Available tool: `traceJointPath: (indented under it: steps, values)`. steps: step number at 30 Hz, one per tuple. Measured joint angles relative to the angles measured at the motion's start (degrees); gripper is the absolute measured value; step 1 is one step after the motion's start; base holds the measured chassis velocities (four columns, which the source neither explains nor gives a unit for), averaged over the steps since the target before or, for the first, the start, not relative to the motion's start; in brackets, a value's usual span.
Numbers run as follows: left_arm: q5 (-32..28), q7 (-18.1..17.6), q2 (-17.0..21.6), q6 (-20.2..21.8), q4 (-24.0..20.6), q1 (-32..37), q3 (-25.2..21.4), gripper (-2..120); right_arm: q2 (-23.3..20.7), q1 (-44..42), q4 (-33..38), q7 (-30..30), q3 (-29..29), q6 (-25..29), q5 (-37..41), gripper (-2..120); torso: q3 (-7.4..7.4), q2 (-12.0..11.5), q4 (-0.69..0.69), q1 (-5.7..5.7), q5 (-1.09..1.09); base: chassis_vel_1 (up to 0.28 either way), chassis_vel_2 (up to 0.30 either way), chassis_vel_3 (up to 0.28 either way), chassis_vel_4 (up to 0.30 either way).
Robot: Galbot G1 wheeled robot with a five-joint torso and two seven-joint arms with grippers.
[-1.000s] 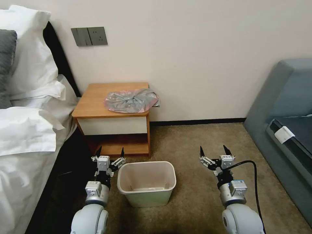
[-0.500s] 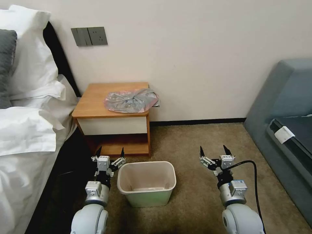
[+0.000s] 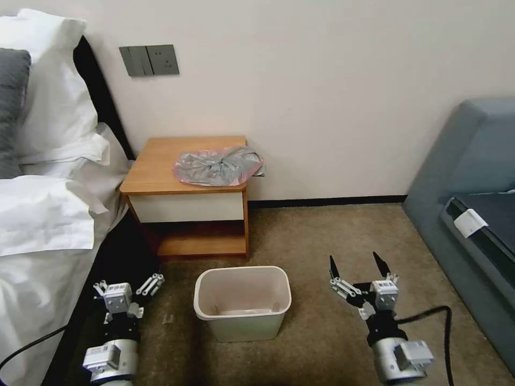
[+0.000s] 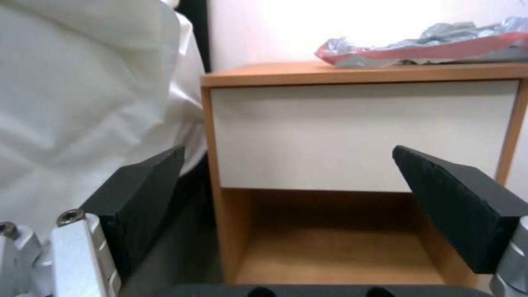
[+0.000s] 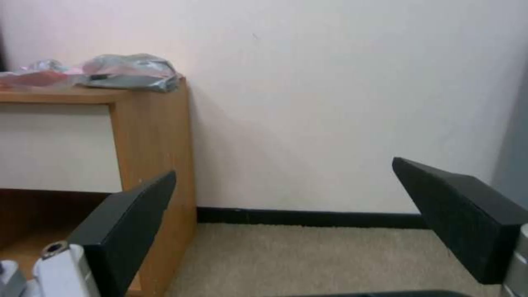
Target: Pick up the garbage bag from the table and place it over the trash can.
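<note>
Both grippers hang low over the carpet, jaws spread wide and holding nothing — the left gripper (image 3: 127,283) beside the bed (image 3: 37,225), the right gripper (image 3: 358,268) on the open floor near the sofa (image 3: 472,177). Between them stands the bin (image 3: 242,316), cream-white, unlined, just in front of the table (image 3: 161,166). The bag (image 3: 217,165) lies crumpled on the table's top toward its right edge — a corner of it hanging over that side, well apart from either gripper. From the left wrist, the table's white drawer front (image 4: 357,136) sits between the black fingers (image 4: 143,194).
</note>
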Motion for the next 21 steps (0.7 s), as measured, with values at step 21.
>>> traceJointPath:
  steps: [21]
  values:
    - [-4.4, 1.9, 4.0, 2.4, 1.1, -0.8, 2.9, 95, -17.4, 24.5, -16.1, 2.8, -5.1, 8.0, -11.6, 100, 0.02, 0.0, 0.00, 0.00, 0.04, 0.000, 0.000, 0.000, 0.000]
